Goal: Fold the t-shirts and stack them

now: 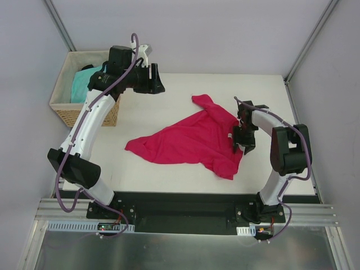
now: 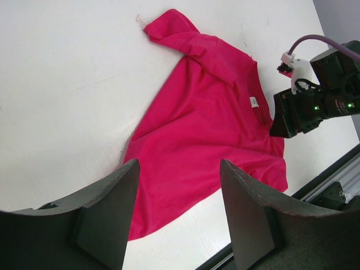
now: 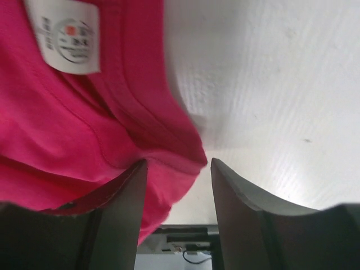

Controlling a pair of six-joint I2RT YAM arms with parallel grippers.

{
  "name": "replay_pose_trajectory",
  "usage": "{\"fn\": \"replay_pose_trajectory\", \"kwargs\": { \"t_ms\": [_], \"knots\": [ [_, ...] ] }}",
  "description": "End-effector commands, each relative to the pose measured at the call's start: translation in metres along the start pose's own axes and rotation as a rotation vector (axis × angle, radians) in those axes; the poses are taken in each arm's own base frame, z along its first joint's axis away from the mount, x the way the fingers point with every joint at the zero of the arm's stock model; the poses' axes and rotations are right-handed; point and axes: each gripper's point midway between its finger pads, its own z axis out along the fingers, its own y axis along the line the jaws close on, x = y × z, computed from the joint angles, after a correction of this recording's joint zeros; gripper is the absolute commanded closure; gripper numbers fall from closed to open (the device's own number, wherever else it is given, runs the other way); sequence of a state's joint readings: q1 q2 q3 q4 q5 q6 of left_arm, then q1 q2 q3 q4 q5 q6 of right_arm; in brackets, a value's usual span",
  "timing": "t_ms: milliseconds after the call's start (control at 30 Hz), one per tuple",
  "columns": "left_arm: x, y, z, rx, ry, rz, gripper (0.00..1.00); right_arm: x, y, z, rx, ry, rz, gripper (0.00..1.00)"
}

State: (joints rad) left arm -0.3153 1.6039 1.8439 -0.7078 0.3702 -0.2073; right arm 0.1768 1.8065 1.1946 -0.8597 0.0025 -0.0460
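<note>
The crimson-pink t-shirt (image 1: 191, 142) lies crumpled and spread on the white table, also filling the left wrist view (image 2: 208, 129). Its white neck label (image 3: 70, 35) shows beside the collar. My right gripper (image 1: 240, 139) sits low at the collar on the shirt's right edge. Its jaws (image 3: 177, 183) stand open, with the collar's hem (image 3: 169, 160) lying partly between them, against the left finger (image 3: 121, 216). My left gripper (image 1: 156, 82) hangs high over the back of the table, open and holding nothing (image 2: 179, 194). The turquoise t-shirt (image 1: 84, 84) lies bunched in the basket.
A woven wicker basket (image 1: 70, 109) stands at the table's back left, under the left arm's forearm. The table's near edge and a black rail (image 1: 185, 202) run close to the shirt's lower hem. Grey walls enclose the back and sides.
</note>
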Motion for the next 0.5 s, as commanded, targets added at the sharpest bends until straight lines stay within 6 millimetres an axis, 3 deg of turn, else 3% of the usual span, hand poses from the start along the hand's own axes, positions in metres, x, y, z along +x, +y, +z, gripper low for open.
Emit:
{"fn": "replay_pose_trajectory", "kwargs": {
  "t_ms": [0, 100, 167, 200, 233, 367, 400, 467],
  "knots": [
    [-0.025, -0.021, -0.017, 0.054, -0.089, 0.058, 0.41, -0.017, 0.021, -0.006, -0.133, -0.090, -0.015, 0.49],
    [-0.027, -0.023, -0.019, 0.054, -0.095, 0.056, 0.42, -0.012, 0.021, 0.002, -0.140, -0.053, -0.012, 0.59],
    [-0.028, -0.023, -0.020, 0.051, -0.100, 0.055, 0.42, -0.010, 0.019, 0.008, -0.144, -0.030, -0.002, 0.77],
    [-0.029, -0.023, -0.021, 0.051, -0.103, 0.057, 0.42, -0.009, 0.021, 0.009, -0.151, -0.023, 0.000, 0.92],
    [-0.031, -0.023, -0.021, 0.048, -0.107, 0.058, 0.42, -0.008, 0.020, 0.010, -0.153, -0.012, 0.000, 0.97],
    [-0.037, -0.025, -0.024, 0.047, -0.123, 0.061, 0.42, -0.005, 0.002, 0.009, -0.056, 0.016, 0.020, 0.99],
    [-0.038, -0.026, -0.024, 0.051, -0.126, 0.060, 0.42, 0.009, -0.010, 0.008, 0.006, 0.087, 0.031, 0.99],
    [-0.039, -0.027, -0.022, 0.057, -0.124, 0.057, 0.42, 0.003, -0.040, -0.001, 0.171, 0.093, 0.029, 0.99]
  ]
}}
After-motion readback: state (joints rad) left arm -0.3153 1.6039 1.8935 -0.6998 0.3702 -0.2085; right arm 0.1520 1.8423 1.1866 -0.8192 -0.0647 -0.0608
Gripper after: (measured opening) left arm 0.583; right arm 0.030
